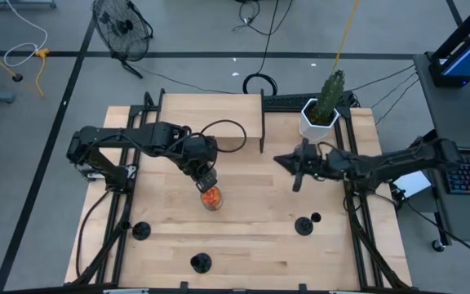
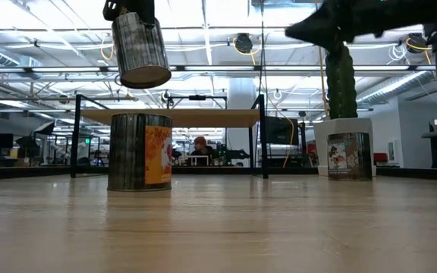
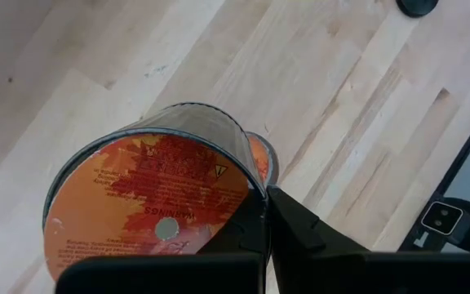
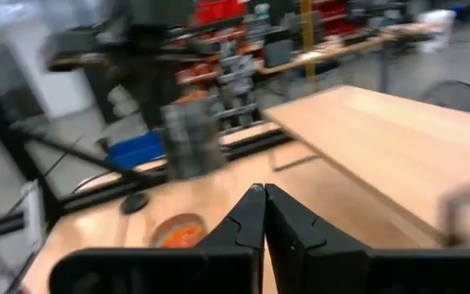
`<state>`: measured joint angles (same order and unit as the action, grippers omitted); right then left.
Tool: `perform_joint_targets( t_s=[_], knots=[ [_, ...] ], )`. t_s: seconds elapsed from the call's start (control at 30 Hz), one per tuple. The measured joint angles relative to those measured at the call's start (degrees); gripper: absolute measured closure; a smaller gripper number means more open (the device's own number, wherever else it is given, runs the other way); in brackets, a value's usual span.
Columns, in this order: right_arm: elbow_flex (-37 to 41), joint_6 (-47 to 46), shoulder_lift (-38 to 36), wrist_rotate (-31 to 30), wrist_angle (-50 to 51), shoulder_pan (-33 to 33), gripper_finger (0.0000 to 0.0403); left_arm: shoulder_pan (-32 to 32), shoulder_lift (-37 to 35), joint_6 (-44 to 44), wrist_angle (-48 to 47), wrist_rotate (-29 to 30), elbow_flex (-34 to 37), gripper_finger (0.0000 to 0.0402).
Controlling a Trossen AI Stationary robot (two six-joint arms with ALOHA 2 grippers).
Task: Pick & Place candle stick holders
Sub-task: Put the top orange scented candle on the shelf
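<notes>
Three black candle stick holders stand on their round bases near the table's near edge: one at the left [image 1: 141, 231], one at the middle [image 1: 200, 262], one at the right [image 1: 303, 225]. No gripper touches them. My left gripper [image 1: 208, 178] is shut on a metal candle tin [image 2: 141, 49] with an orange top [image 3: 153, 212], held high above a second tin [image 1: 211, 198] that stands on the table [image 2: 139, 161]. My right gripper [image 1: 278, 160] is shut and empty above the table's right half; its fingers show in its wrist view [image 4: 264, 189]. My left gripper holds the tin by its top rim [image 3: 250, 189], coming from above with the fingers pointing down. The fingers are nearly together on the thin wall. The tin hangs below the gripper, slightly tilted and lifted well clear of the table, over the standing tin [image 3: 261, 155].
A raised wooden shelf [image 1: 219, 122] stands at the far middle. A white pot with a cactus [image 1: 320, 114] stands at the far right, with a third tin [image 2: 349, 155] in front of it. Bare wood lies between the tins and the holders.
</notes>
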<state>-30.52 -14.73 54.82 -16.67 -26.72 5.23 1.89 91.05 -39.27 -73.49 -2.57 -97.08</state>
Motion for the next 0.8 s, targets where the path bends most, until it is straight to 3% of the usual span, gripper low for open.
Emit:
perform_joint_targets(
  t_s=[0.1, 0.43, 0.57, 0.8],
  knots=[
    [-2.7, 3.5, 4.4, 3.3, 0.1, 0.0, 0.0402, 0.0, 0.0, 0.0, -0.1, -0.1, 0.0, 0.0401],
    [-12.0, 12.1, 16.9, 5.1, 0.1, -0.1, 0.0402, 0.0, 0.0, 0.6, -0.2, -0.2, 0.0, 0.0401],
    [-14.9, 12.2, 21.2, 9.4, 0.2, -0.7, 0.0402, 0.0, 0.0, 1.1, -0.2, -0.2, 0.0, 0.0401],
    [-18.2, 8.7, 24.9, 9.5, 3.3, -2.3, 0.0402, 0.0, 0.0, 1.1, -0.3, -0.4, 0.0, 0.0401]
  ],
)
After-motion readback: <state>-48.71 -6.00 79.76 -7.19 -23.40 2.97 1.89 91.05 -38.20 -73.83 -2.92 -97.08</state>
